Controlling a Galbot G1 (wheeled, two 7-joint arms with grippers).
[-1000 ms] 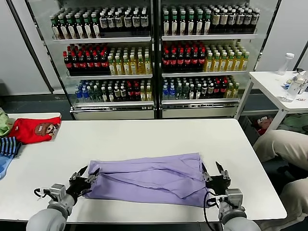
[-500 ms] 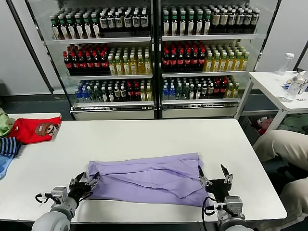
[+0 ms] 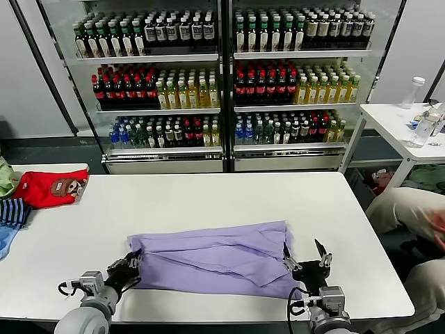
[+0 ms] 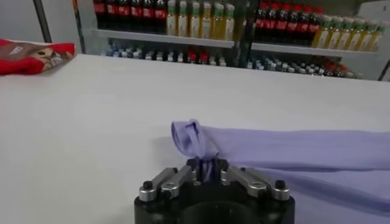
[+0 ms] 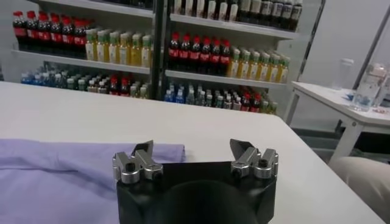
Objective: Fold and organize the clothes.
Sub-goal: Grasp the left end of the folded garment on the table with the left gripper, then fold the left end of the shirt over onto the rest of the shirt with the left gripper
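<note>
**A:** Lavender T-shirt (image 3: 215,256): where is it found?

**B:** It is laid flat on the white table (image 3: 208,198), partly folded into a wide band, in the half of the table nearest the robot. Overlapping layers and creases are seen across it, and only plain fabric is shown.

**A:** How is the left gripper (image 3: 129,266) placed against the shirt?

**B:** It is set at the shirt's left edge. In the left wrist view its fingers (image 4: 213,170) are drawn together on a bunched fold of the lavender cloth (image 4: 196,139), so the edge is pinched and raised slightly off the table.

**A:** And the right gripper (image 3: 304,255)?

**B:** It is placed at the shirt's right edge. Its fingers (image 5: 144,153) are spread wide apart; one is seen over the shirt's edge (image 5: 85,176), the other over bare table beyond it. No cloth is gripped by it.

**A:** What else is seen relative to the shirt?

**B:** A red garment (image 3: 50,188) with a brown cartoon print is lying well to the left of the shirt, at the table's far left edge, and a blue-striped garment (image 3: 12,212) is lying just beside it, nearer the robot. Behind the table, past the shirt, glass-fronted coolers (image 3: 222,83) are filled with rows of bottles. A smaller white side table (image 3: 400,122) is stood to the far right of the shirt, with a clear bottle (image 3: 412,92) on it.
</note>
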